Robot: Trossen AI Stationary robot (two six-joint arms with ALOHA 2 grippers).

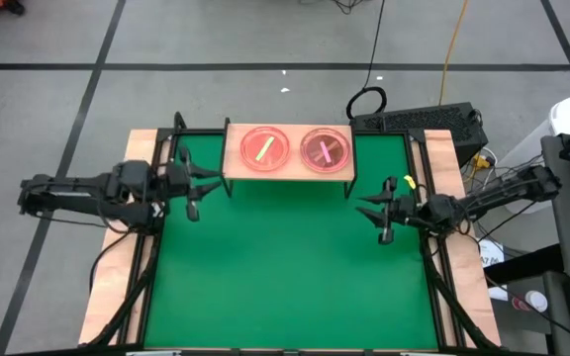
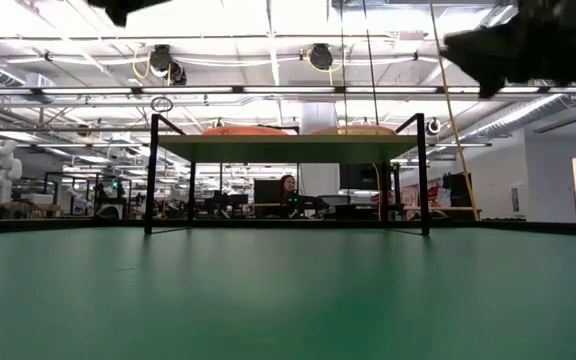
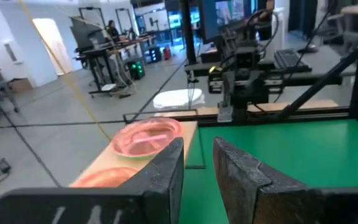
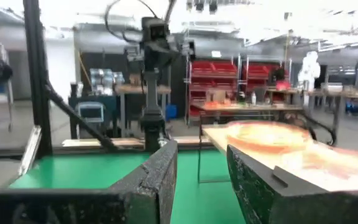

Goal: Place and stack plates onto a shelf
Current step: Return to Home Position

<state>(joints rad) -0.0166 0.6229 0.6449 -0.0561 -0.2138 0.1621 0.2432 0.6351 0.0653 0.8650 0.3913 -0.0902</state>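
Observation:
The wooden shelf [image 1: 287, 173] stands on thin black legs at the far middle of the green mat. Two stacks of plates rest on it. The left stack [image 1: 264, 149] is orange-pink with a yellow bar. The right stack [image 1: 325, 149] is pink with a cross mark. In the low view the stacks [image 2: 243, 131] [image 2: 353, 131] show just above the board [image 2: 288, 148]. My left gripper [image 1: 206, 193] hangs open in the air off the shelf's left end. My right gripper [image 1: 372, 220] hangs open near its right front leg. Both are empty; the wrist views show the gaps [image 3: 197, 149] [image 4: 201, 152].
Bare green mat [image 1: 285, 277] stretches from the shelf to the near edge. Black frame rails [image 1: 144, 267] and wooden side strips [image 1: 112, 287] border it. A black case [image 1: 424, 121] and cables lie beyond the far right corner. A person [image 2: 288, 190] sits far off in the room.

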